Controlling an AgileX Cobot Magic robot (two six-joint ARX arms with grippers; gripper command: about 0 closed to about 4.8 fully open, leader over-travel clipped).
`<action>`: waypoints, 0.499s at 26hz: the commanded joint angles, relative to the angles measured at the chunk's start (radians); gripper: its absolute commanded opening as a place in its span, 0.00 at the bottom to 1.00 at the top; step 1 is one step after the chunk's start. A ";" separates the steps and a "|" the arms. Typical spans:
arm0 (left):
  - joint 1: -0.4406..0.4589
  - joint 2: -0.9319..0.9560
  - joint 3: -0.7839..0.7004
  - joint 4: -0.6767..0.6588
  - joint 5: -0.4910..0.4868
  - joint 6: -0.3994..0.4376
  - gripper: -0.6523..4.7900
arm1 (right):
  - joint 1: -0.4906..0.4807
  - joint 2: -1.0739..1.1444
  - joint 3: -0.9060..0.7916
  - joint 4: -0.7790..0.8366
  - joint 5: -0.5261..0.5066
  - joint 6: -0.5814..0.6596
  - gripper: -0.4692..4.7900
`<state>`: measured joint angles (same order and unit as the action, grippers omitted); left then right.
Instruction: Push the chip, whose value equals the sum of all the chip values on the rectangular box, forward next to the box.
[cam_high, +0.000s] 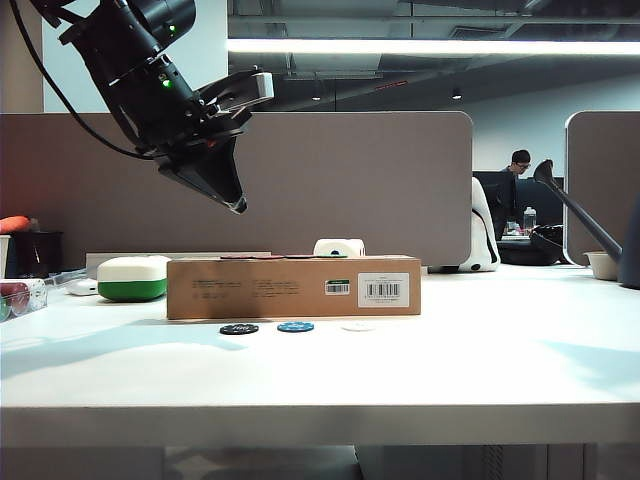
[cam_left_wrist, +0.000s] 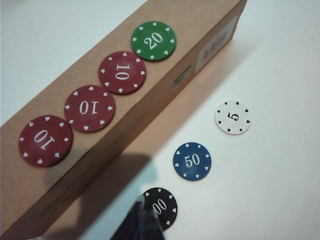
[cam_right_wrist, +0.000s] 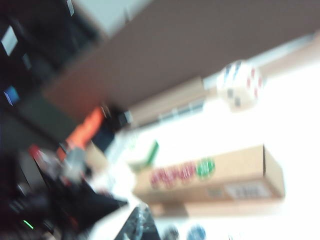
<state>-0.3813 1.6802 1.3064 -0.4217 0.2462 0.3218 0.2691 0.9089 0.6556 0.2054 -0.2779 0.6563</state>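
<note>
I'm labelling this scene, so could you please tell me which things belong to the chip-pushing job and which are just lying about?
Job:
- rectangular box
- three maroon 10 chips and green 20 chip on it
- blue 50 chip
- left gripper, raised above the table

Lying about:
- black chip
- white 5 chip
- white-and-green case

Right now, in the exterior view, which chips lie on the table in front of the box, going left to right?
Black chip → blue chip → white chip, all just in front of the rectangular box; the left gripper hangs above them.
</note>
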 joint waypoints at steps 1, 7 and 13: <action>0.002 -0.003 0.003 0.014 0.001 0.003 0.11 | 0.126 0.185 0.074 0.009 0.090 -0.091 0.08; 0.002 -0.003 0.003 0.017 0.002 0.003 0.11 | 0.282 0.544 0.216 0.017 0.131 -0.119 0.08; 0.002 -0.003 0.003 0.019 0.002 0.003 0.11 | 0.356 0.853 0.350 0.006 0.121 -0.142 0.08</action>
<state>-0.3786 1.6802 1.3064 -0.4118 0.2455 0.3218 0.6147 1.7069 0.9730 0.2012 -0.1513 0.5220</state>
